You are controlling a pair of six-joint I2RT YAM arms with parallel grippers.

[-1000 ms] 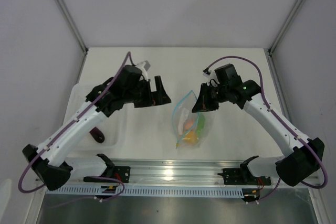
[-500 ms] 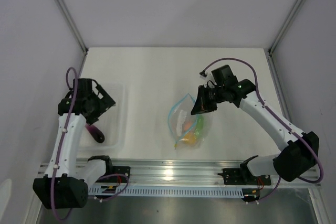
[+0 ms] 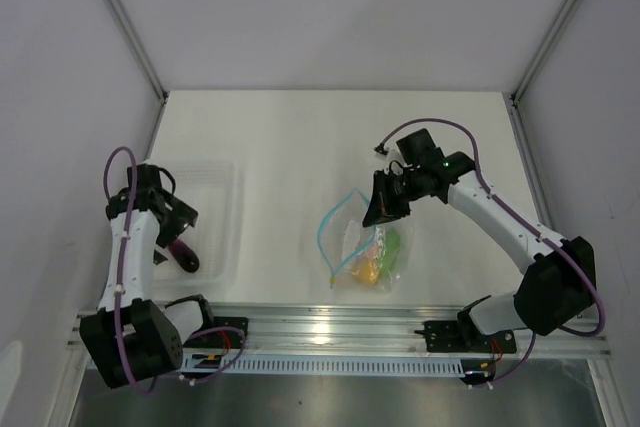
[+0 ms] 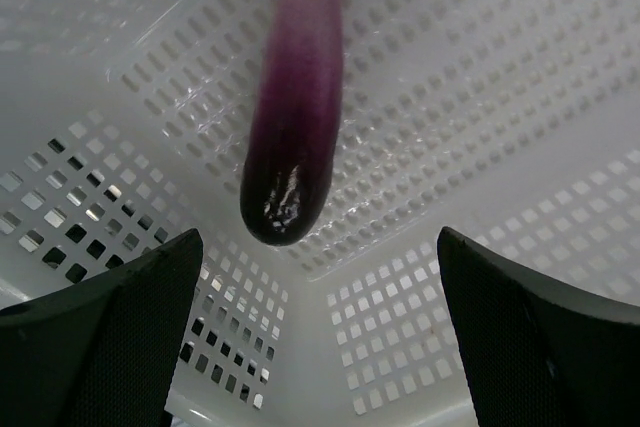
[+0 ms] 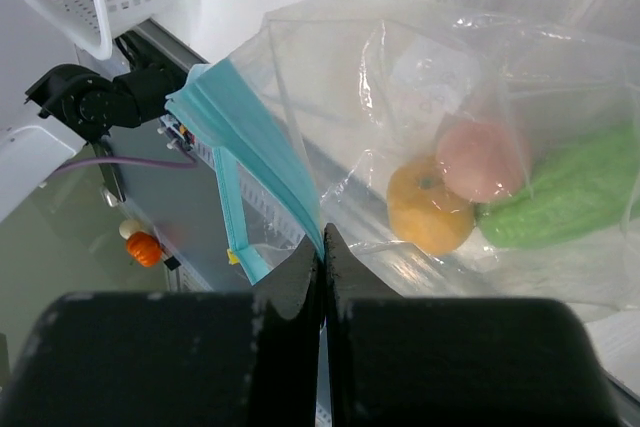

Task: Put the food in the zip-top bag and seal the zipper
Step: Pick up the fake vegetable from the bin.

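From above, the left gripper (image 3: 168, 230) hung over the white basket (image 3: 215, 187) at the left edge, where the purple piece (image 3: 184, 257) lay. Right of centre, the right gripper (image 3: 381, 209) met the clear bag (image 3: 372, 257), whose blue zipper (image 3: 325, 232) looped leftward. In the left wrist view, the jaws stood wide apart and empty, below the purple piece. In the right wrist view, the jaws were pinched tight on the zipper at lower centre. The yellow piece (image 5: 428, 205), pink piece (image 5: 485, 159) and green piece (image 5: 570, 197) lay inside the bag at right.
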